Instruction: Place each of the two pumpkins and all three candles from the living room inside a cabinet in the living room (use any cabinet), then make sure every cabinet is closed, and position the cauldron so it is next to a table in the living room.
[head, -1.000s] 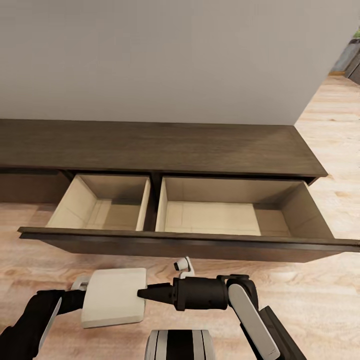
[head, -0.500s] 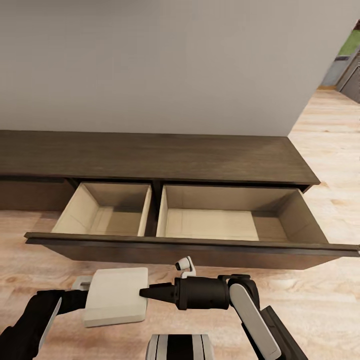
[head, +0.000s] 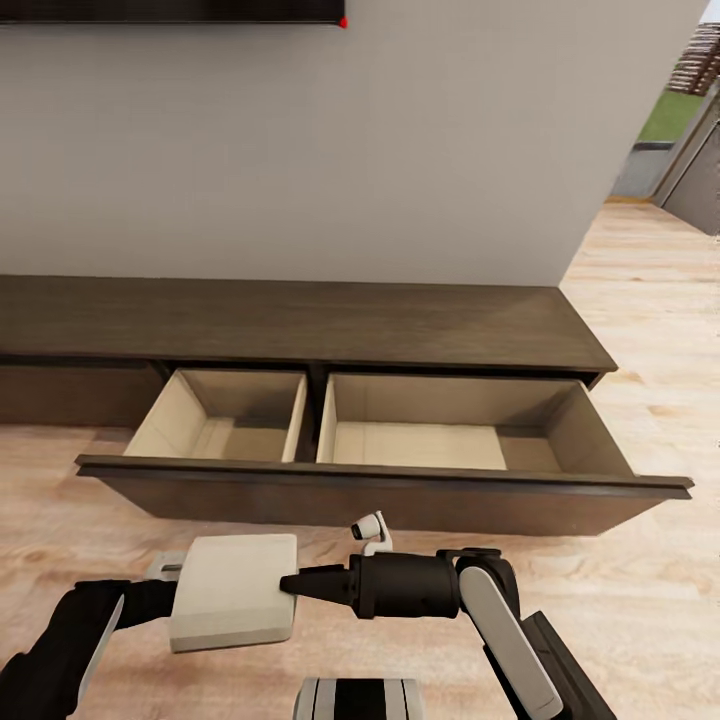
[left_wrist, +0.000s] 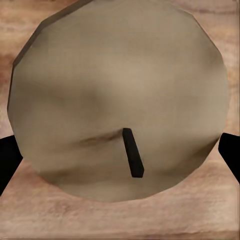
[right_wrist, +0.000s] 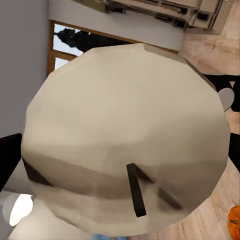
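The left pincer (head: 180, 590) is clamping a pale grey-beige cylindrical candle (head: 233, 592), its arm reaching inward low before the trunk. The right pincer (right_wrist: 120, 150) is clamping a second such candle (right_wrist: 127, 135), its dark forearm lying level. Beyond both, the long dark brown wood cabinet (head: 300, 320) is standing with its wide drawer (head: 380, 490) pulled open.

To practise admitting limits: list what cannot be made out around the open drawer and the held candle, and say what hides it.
- Head view: the drawer front hides the nearest strip of the drawer floor.
- Left wrist view: the candle covers the fingertips of the left end effector; grip unclear.
- Right wrist view: likewise for the right end effector; an orange thing is cut off by the corner.
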